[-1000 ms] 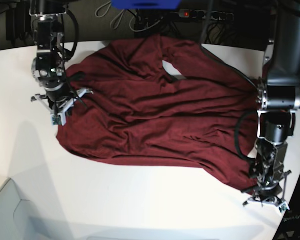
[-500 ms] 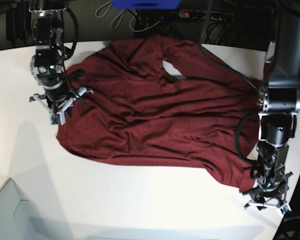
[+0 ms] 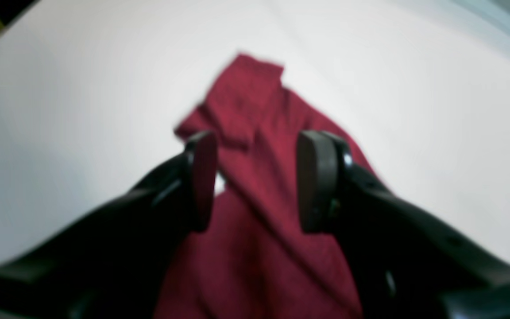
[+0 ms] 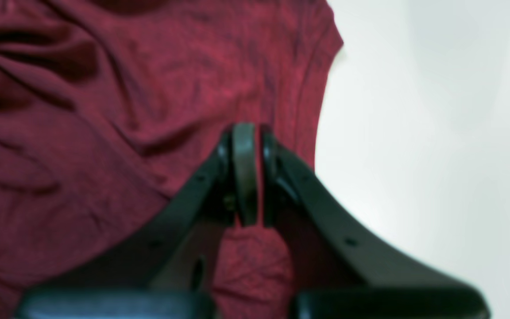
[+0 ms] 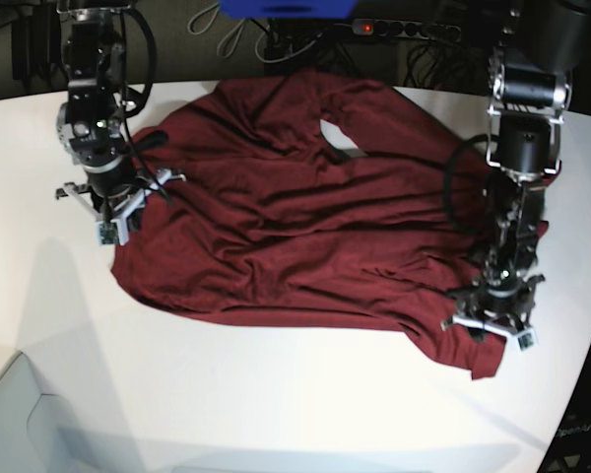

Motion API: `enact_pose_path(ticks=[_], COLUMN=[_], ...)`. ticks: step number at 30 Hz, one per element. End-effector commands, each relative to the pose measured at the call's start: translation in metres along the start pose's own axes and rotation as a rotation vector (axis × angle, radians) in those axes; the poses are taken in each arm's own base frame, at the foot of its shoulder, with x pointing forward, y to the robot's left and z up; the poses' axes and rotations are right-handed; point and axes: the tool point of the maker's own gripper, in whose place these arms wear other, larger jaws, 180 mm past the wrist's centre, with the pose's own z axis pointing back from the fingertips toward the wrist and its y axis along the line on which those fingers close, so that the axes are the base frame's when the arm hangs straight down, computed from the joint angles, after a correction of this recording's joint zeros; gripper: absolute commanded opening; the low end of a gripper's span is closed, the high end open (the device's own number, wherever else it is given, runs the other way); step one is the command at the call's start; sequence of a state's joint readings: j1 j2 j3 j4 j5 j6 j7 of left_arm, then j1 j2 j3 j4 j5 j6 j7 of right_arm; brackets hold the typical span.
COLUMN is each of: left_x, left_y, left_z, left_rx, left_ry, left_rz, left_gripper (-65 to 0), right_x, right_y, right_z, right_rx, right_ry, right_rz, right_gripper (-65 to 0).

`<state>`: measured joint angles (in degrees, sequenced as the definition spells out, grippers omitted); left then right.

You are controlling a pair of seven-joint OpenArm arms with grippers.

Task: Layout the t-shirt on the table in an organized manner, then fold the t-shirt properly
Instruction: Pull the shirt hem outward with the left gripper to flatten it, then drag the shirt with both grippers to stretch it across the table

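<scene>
The dark maroon t-shirt [image 5: 305, 207] lies spread and creased across the white table [image 5: 276, 394]. My left gripper [image 5: 491, 323] hovers over the shirt's near right corner. In the left wrist view it [image 3: 255, 177] is open, with a strip of the t-shirt [image 3: 259, 110] lying on the table [image 3: 60, 110] below the gap. My right gripper [image 5: 111, 212] sits at the shirt's left edge. In the right wrist view it [image 4: 246, 133] is shut, and folds of the t-shirt [image 4: 104, 110] run in toward its tips beside bare table [image 4: 414, 133].
A power strip [image 5: 374, 27] with cables and a blue object [image 5: 286, 8] lie beyond the table's far edge. The table's curved edge [image 5: 583, 374] runs close to the left arm. A pale raised surface [image 5: 10, 414] fills the near left corner.
The left arm has moved from the table's near right edge back over the shirt's corner, and its jaws have opened, leaving the corner lying flat. The right gripper has crept slightly toward the far edge.
</scene>
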<state>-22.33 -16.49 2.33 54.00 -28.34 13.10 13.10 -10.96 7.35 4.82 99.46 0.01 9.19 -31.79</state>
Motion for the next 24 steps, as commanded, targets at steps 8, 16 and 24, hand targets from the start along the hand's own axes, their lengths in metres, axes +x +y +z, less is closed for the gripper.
enact_pose_path(ticks=[8,16,24], left_x=[-0.031,-0.071,-0.077], left_y=[0.042,0.108,0.129], left_z=[0.012,0.015,0.017], left_rx=[0.074,0.234,0.276], left_ry=[0.035,0.135,0.153], left_rz=[0.004,0.091,0.100], left_gripper=[-42.2,-63.4,-63.3], right_x=[0.040,0.053,0.041], right_y=[0.008,0.046,0.036], right_z=[-0.008,-0.057,-0.113], right_rx=[0.021,0.119,0.110], right_ry=[-0.095,0.019,0.168], right_rz=[0.018,0.104,0.094], right_gripper=[-65.0,-65.0,-65.0])
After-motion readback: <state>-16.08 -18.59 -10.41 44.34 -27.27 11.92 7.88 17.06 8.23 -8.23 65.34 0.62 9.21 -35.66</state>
